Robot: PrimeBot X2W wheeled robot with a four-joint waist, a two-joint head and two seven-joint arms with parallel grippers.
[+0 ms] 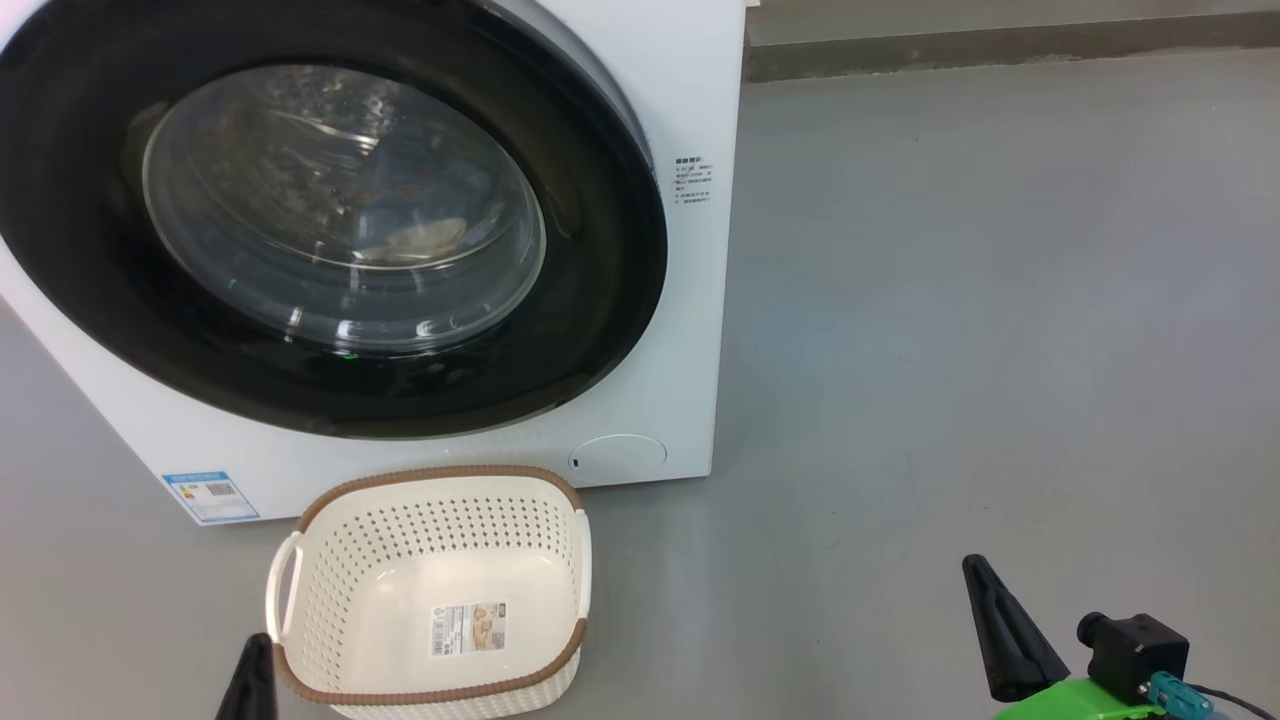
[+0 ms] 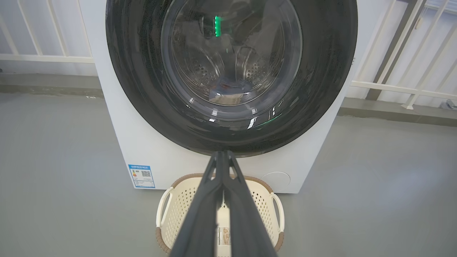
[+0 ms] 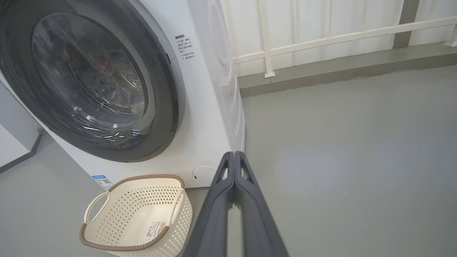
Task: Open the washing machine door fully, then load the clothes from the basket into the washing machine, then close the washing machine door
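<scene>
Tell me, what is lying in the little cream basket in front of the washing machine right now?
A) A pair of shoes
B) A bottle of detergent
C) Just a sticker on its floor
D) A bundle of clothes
C: the basket has no laundry in it, and the head view shows its floor bare except for a sticker.

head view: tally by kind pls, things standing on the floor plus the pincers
washing machine: 1
basket: 1
pincers: 2, left pincer and right pincer, both shut
total: 4
</scene>
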